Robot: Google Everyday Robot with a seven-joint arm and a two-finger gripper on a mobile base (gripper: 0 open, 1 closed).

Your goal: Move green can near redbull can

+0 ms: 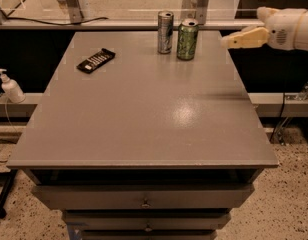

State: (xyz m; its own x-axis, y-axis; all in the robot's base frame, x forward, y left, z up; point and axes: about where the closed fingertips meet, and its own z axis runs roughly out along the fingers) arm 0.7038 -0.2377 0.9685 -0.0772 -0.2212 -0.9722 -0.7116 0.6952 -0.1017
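The green can [187,39] stands upright near the far edge of the grey table [144,109], right beside the slim silver-blue redbull can [165,32], which is just to its left. The two cans are close together, with a small gap between them. My gripper [229,40] is to the right of the green can, off the table's right edge, and holds nothing. Its pale fingers point left toward the cans.
A black remote-like device [95,60] lies on the table's far left. A white pump bottle [11,87] stands on a ledge left of the table. Drawers [144,199] sit below the front edge. Metal posts stand behind the cans.
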